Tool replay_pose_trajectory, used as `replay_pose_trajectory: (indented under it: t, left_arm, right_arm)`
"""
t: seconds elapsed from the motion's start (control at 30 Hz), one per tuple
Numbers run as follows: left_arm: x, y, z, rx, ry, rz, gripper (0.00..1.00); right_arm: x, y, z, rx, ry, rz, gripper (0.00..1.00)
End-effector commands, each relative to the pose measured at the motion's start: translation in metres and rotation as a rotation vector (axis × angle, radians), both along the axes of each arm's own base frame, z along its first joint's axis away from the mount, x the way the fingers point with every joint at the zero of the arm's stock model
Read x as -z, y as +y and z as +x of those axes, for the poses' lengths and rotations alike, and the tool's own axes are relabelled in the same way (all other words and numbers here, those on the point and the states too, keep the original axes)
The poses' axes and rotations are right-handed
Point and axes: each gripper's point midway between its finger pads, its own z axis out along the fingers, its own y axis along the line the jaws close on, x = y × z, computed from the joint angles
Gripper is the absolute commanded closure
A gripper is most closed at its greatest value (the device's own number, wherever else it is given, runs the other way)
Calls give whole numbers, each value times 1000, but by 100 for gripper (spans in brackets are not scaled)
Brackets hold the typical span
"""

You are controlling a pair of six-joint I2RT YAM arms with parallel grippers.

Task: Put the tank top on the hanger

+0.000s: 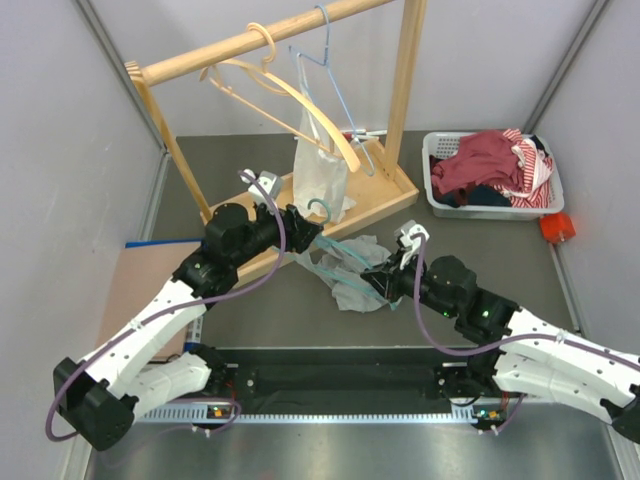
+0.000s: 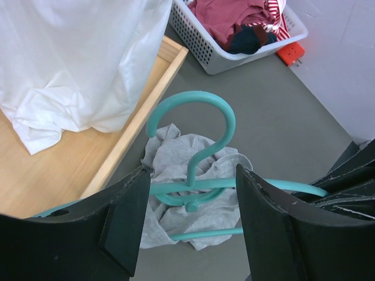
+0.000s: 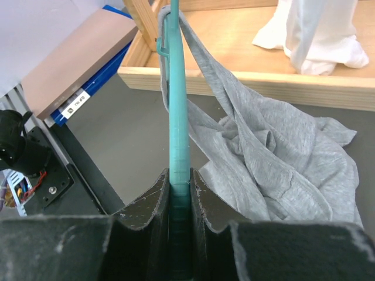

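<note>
The teal hanger [image 1: 336,246] lies low over the table in front of the wooden rack, its hook [image 2: 202,111] pointing toward the rack. The grey tank top [image 1: 352,290] is crumpled under and around it. One strap [image 3: 193,47] drapes over the far end of the hanger arm [image 3: 177,105]. My right gripper [image 3: 179,182] is shut on that arm's near end. My left gripper [image 2: 192,175] is open, with its fingers [image 2: 126,211] standing either side of the hanger's neck, apart from it.
A wooden rack [image 1: 250,40] carries a pale wooden hanger [image 1: 300,100], a light blue wire hanger [image 1: 335,85] and a white garment [image 1: 320,170]. A white basket [image 1: 480,210] of red clothes stands at the right. A brown board [image 1: 140,290] lies at the left.
</note>
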Motion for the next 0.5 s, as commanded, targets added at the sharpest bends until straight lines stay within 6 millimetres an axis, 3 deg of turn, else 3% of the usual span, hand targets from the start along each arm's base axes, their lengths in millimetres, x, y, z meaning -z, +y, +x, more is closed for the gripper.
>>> replay_pose_trajectory:
  t: [0.0,0.27,0.47]
  left_arm:
    - [-5,-4,5,12,-46,-21,35]
    - [6,-6,10,3,-36,-3,37]
    - [19,-2,11,-17,-22,16,42]
  right_arm:
    - [-50,19,0,-18,-94,150,100]
    - [-52,37,-6,-42,-94,161,100]
    - [-63,37,-2,-5,-101,204,100]
